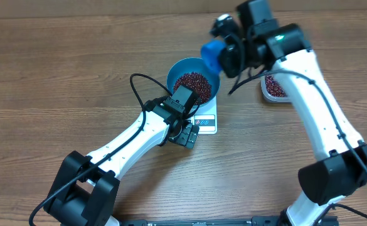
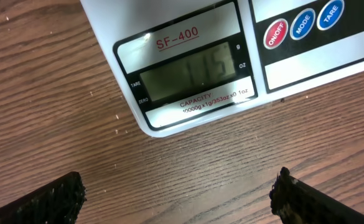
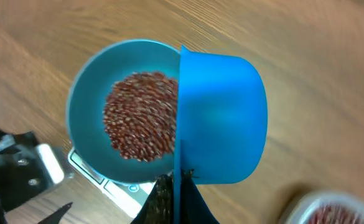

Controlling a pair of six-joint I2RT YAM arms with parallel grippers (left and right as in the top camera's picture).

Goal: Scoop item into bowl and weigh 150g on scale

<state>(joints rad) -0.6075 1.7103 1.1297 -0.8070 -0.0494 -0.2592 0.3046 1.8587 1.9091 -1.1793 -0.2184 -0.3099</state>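
Overhead. The white scale (image 1: 208,121) sits mid-desk (image 1: 58,75), with the blue bowl (image 1: 194,70) standing on it. The red-brown beans (image 1: 192,82) lie in a heap at the bowl's bottom. My right fingers (image 1: 226,58) are at the bowl's 2 o'clock and carry the blue scoop (image 1: 211,55), which hangs over the rim there. The clear tub (image 1: 275,88) is well out at the bowl's 3 o'clock, partly under my right arm, with more beans inside. My left fingers (image 1: 186,136) are low at the scale's 7 o'clock corner, just off its front edge.

Left wrist. The scale's front fills the top of the frame, from 11 to 2 o'clock. Its display (image 2: 188,73) carries faint digits that look like 115, too dim to be sure. The round buttons (image 2: 303,23) at 1 o'clock are marked ON/OFF, MODE and TARE. My two left fingertips (image 2: 51,202) are at 7 and 5 o'clock, spread wide. There is only bare wood between them and nothing is gripped.

Right wrist. The scoop is tipped on its side at centre-right with its outer wall toward me. Its mouth faces 9 o'clock and overlaps the bowl's rim. The beans are heaped in the bowl's middle, and a corner of the scale shows under the bowl at 7 o'clock. My right fingers are at 6 o'clock, clamped tight on the scoop's thin handle. The tub's edge shows at 5 o'clock.
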